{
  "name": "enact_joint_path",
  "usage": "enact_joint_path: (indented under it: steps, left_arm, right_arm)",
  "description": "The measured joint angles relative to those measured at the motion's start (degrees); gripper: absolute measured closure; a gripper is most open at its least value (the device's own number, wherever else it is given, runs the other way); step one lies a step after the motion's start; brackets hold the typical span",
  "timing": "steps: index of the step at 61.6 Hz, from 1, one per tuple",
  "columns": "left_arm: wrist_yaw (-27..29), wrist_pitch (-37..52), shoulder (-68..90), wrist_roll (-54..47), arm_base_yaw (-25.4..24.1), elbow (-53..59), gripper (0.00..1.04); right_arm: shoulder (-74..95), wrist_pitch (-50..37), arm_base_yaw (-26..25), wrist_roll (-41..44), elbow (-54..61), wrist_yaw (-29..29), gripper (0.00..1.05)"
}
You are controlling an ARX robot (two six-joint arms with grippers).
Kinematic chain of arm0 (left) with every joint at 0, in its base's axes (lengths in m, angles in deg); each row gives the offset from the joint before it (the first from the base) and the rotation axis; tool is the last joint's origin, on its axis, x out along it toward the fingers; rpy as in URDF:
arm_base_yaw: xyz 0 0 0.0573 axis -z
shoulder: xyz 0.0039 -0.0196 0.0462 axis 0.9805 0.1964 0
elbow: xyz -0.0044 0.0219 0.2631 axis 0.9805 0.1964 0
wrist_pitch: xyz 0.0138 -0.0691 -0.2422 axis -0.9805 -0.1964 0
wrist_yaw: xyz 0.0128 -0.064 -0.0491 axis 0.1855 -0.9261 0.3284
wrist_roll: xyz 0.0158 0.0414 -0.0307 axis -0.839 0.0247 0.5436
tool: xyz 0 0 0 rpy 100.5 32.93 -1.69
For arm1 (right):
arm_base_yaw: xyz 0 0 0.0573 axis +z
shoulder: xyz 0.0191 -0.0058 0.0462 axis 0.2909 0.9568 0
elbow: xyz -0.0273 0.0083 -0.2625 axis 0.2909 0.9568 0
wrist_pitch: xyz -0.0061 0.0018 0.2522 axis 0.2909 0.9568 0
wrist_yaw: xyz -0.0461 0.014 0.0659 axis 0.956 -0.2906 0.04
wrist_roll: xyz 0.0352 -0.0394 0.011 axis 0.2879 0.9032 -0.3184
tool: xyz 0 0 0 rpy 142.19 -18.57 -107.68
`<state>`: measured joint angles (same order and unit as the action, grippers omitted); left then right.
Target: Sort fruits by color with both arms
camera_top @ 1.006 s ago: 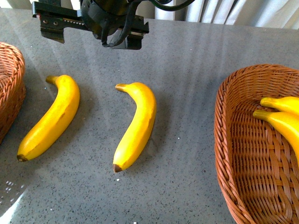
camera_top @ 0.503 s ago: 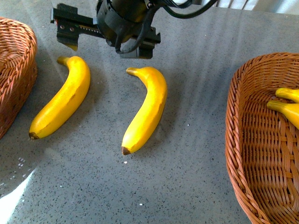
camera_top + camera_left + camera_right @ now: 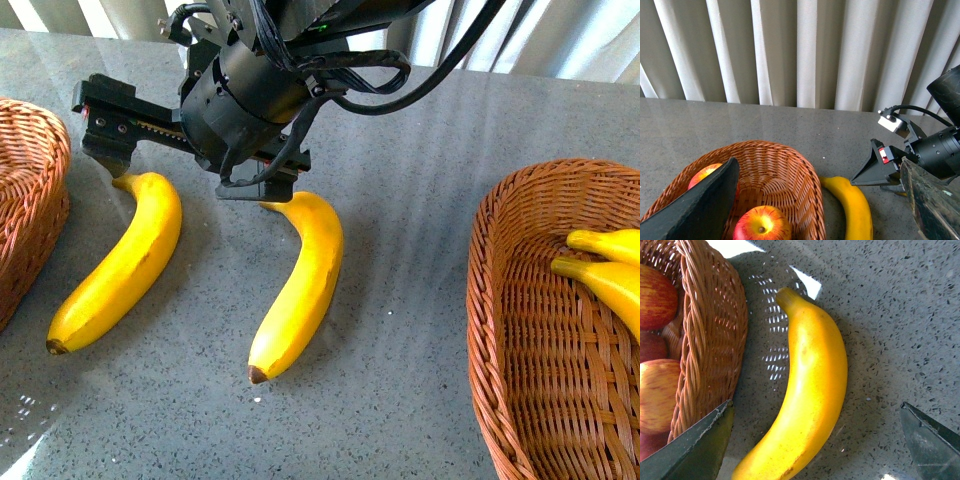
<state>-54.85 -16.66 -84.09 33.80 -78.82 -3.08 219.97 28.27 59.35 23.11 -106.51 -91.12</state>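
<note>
Right gripper (image 3: 816, 404) over banana (image 3: 812, 375).
We see its jaws spread wide, banana between, untouched; left gripper (image 3: 820, 162) likewise spread.

Bananas, four: table banana (image 3: 120, 262) at 9 o'clock, centre banana (image 3: 300, 285), two basket bananas (image 3: 608, 243) at 3 o'clock. Baskets, two: right basket (image 3: 500, 300), left basket (image 3: 35, 190). Apples (image 3: 760, 227): at least two, full count hidden.

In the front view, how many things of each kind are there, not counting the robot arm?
Bananas: 4
Wicker baskets: 2
Total: 6
</note>
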Motion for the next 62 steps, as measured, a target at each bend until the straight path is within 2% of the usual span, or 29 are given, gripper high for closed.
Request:
enact_joint_path:
  steps: [15,62]
  left_arm:
    - [0.0,0.0,0.0,0.0,0.0,0.0,0.09]
    - [0.0,0.0,0.0,0.0,0.0,0.0,0.09]
  right_arm:
    - [0.8,1.9,0.0,-1.0,-2.6,-2.2,0.09]
    - [13.4,15.7,0.7,-0.6,-25.2,0.3,0.09]
